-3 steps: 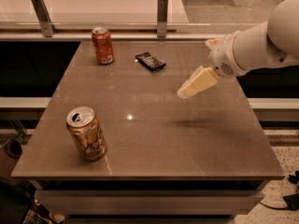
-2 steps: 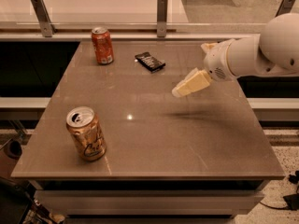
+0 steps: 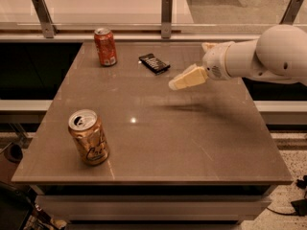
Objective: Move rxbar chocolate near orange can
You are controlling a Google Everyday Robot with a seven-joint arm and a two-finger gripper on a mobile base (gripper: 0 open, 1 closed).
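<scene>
The orange can (image 3: pixel 88 138) stands upright at the front-left corner of the bench (image 3: pixel 192 143), and I place everything else from it. Far behind that can and a little to its right stands a red-orange can (image 3: pixel 105 47), also upright. Further right, and about as far back from the orange can, the rxbar chocolate (image 3: pixel 154 63) lies flat on the bench in its black wrapper, well apart from the orange can and from the other can too. Right again is my gripper (image 3: pixel 185 79). It hangs in the air above the bench, behind and well to the right of the orange can, near the bar but not touching it. My jaws are wide apart. They carry nothing. My white arm (image 3: pixel 259 59) reaches in from the right edge.

As I judge it, I am on the approach and the bar is not yet grasped. The next move calls for bringing the jaws over the bar, lining them across its narrow width and coming down low, since it lies so flat. After that comes a long carry forward and left, to set the bar beside the orange can without knocking it.
</scene>
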